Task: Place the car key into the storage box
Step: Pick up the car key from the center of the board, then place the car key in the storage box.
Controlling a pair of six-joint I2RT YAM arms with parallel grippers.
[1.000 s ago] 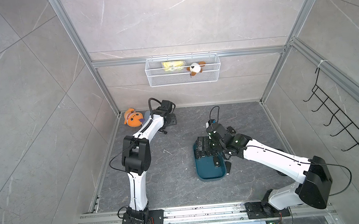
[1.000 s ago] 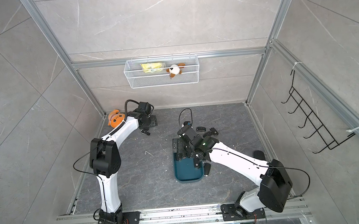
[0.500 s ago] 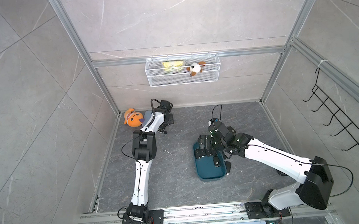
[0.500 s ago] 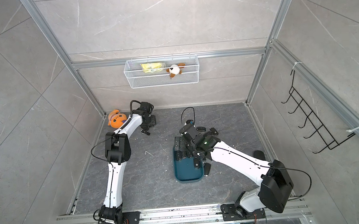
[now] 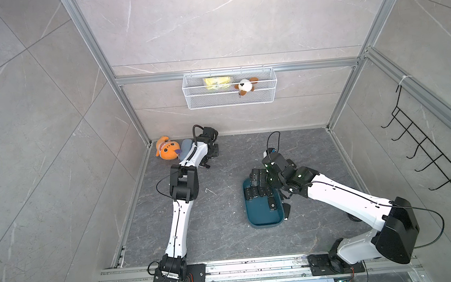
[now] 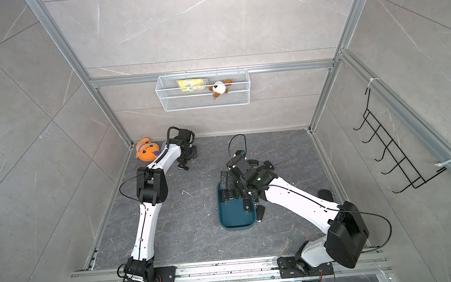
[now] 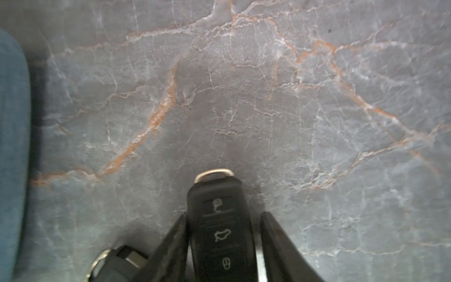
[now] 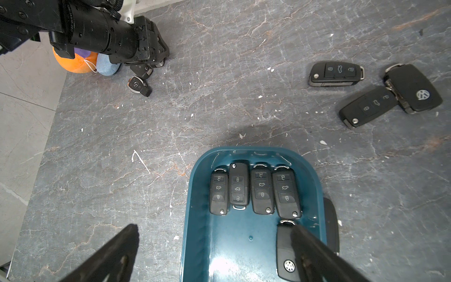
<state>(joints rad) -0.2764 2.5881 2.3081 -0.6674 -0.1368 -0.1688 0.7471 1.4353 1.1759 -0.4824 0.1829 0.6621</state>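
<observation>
At the back left of the floor my left gripper (image 5: 211, 151) (image 7: 223, 217) is closing on a black car key (image 7: 219, 227) that lies flat on the stone. Its fingers flank both long sides of the key, and its metal loop points away. In both top views the wrist hides this key. The dark teal storage box (image 5: 260, 217) (image 8: 240, 244) sits mid-floor with a row of several keys (image 8: 253, 190) at its far end. My right gripper (image 8: 214, 256) hovers open over the box. One of its fingers (image 8: 314, 254) covers part of a VW key (image 8: 284, 254) lying inside.
A second key (image 7: 114, 263) (image 8: 139, 86) lies close beside the first one. Three more keys (image 8: 368, 106) lie loose on the floor beyond the box, and one (image 8: 330, 224) lies against its outer wall. An orange plush (image 5: 166, 152) and a pale blue case (image 5: 185, 149) fill the back-left corner.
My left arm has stretched out toward the back corner and its jaws have closed in on the key. The right arm has barely moved and stays open over the box.
</observation>
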